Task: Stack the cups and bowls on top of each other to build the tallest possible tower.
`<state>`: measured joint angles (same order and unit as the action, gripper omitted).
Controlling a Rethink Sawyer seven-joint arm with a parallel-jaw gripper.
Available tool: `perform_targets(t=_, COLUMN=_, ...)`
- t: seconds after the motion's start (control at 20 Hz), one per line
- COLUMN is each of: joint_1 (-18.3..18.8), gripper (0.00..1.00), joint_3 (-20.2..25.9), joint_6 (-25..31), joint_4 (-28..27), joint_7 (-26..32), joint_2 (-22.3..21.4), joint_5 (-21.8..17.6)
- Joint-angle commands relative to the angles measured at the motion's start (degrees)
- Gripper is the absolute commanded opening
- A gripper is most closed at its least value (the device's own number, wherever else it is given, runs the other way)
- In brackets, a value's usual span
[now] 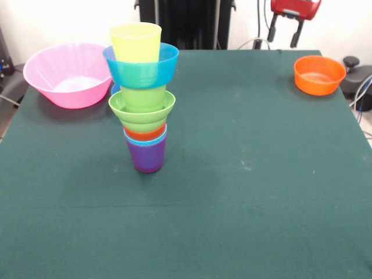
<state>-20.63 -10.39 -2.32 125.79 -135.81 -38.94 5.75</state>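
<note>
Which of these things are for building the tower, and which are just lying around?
For the job:
tower, purple cup at its base
pink bowl, off to the side
orange bowl, at the far corner
end effector, raised at the top edge

Just lying around:
cables and dark gear off the table's edge

1. From my station the scene is bright and evenly lit, and the light seems to come from above and behind.
2. The white wall (70, 17) at the back is blown out, with almost no detail.
3. The green table (244, 192) reads flat and matte, with no glare.
4. I see only a faint soft shadow at the foot of the tower (142, 96).
5. The pink bowl (68, 74) glows pale inside; its floor is washed out.
6. The orange bowl (318, 74) is slightly soft at its edges.
</note>
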Motion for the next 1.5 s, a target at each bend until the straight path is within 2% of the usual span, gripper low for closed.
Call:
perform_targets(t=0.05, joint_1=-0.43, gripper=1.00, joint_3=1.99, joint_6=7.68, joint_4=-1.35, joint_7=-6.94, joint_2=-0.57, joint_5=2.49)
perform_targets(t=0.2, joint_1=-1.01, gripper=1.00, joint_3=2.51, joint_6=4.78, joint_4=-2.66, joint_7=-8.19, joint_2=2.12, joint_5=3.09)
perform_targets(t=0.5, joint_1=-3.78, gripper=1.00, joint_3=2.88, joint_6=-2.39, joint_4=-5.57, joint_7=-10.66, joint_2=10.14, joint_5=5.76)
perform_targets(t=0.95, joint_1=-5.15, gripper=1.00, joint_3=2.42, joint_6=-5.86, joint_4=-7.24, joint_7=-10.45, joint_2=14.50, joint_5=8.38)
perform_targets(t=1.25, joint_1=-6.09, gripper=1.00, joint_3=2.26, joint_6=-6.41, joint_4=-7.62, joint_7=-10.12, joint_2=15.11, joint_5=10.03)
perform_targets(t=1.5, joint_1=-6.12, gripper=1.00, joint_3=2.05, joint_6=-3.49, joint_4=-6.76, joint_7=-9.17, joint_2=12.56, joint_5=10.49)
